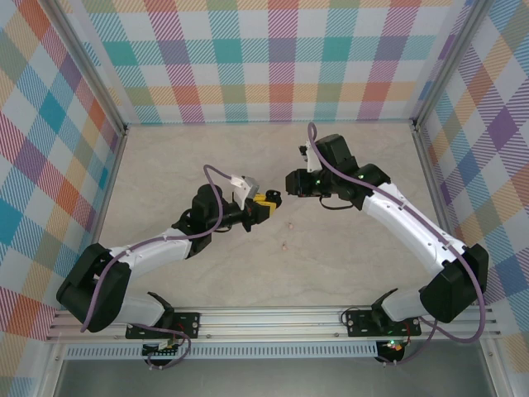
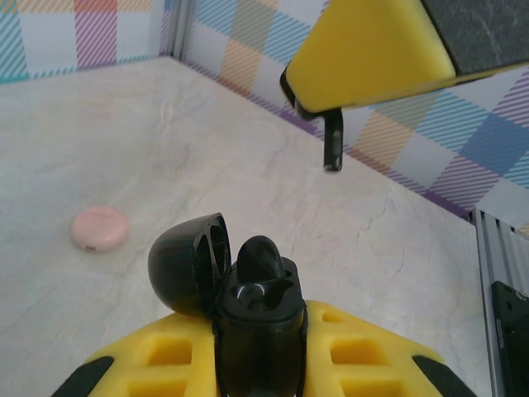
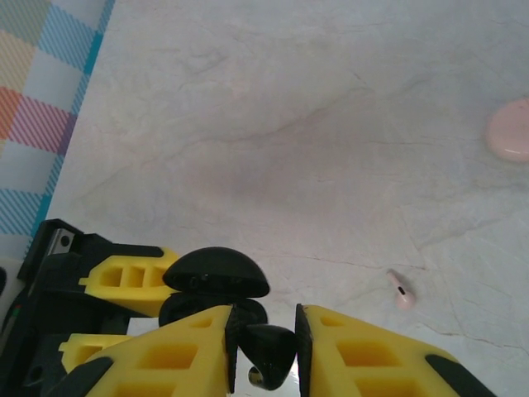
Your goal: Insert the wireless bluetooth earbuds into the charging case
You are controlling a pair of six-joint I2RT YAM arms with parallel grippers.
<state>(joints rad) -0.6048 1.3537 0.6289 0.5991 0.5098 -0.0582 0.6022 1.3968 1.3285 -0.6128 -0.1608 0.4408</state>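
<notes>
One tiny, likely slippery black earbud point(image 3: 271, 354) sits pinched by its bulb in right gripper point(image 3: 264, 331); left gripper point(image 2: 260, 335) clamps open charging case point(image 2: 248, 294).

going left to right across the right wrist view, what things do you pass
open black charging case → black earbud → pink earbud → round pink puck

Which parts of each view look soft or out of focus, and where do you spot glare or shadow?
Top view: even light, faint shadows on the table. Left wrist view: left fingers soft at the bottom edge, small glint inside the black case. Right wrist view: right fingers and black earbud soft, pink earbud sharper.
</notes>
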